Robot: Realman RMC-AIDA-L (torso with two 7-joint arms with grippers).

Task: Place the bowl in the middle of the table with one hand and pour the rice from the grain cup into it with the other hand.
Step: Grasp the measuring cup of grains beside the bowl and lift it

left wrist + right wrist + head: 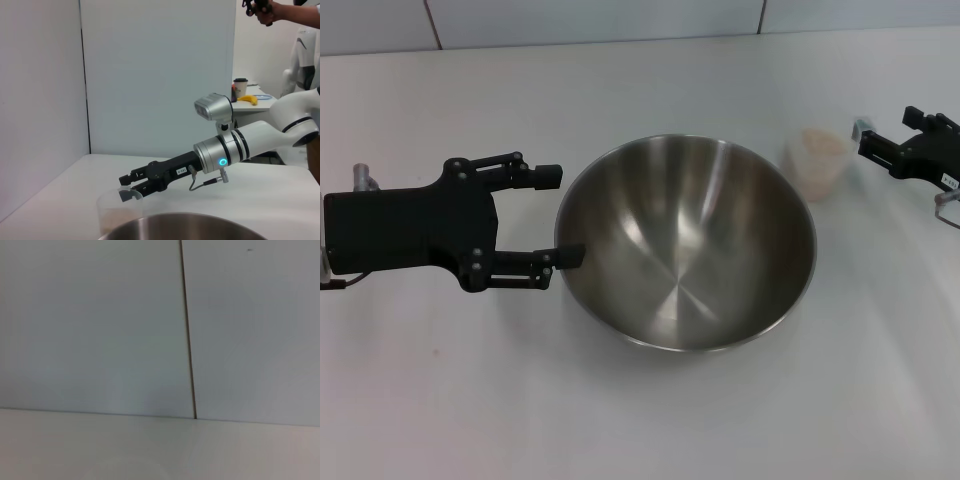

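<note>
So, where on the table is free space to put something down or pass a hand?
Bare table runs wide in front of the bowl, and behind it up to the wall. It is crowded left of the bowl, where the open left gripper flanks the rim, and right, where the right gripper nears the grain cup.

right hand [868, 143] cut off by edge (fingers unclear), rice [817, 170] blurred
</note>
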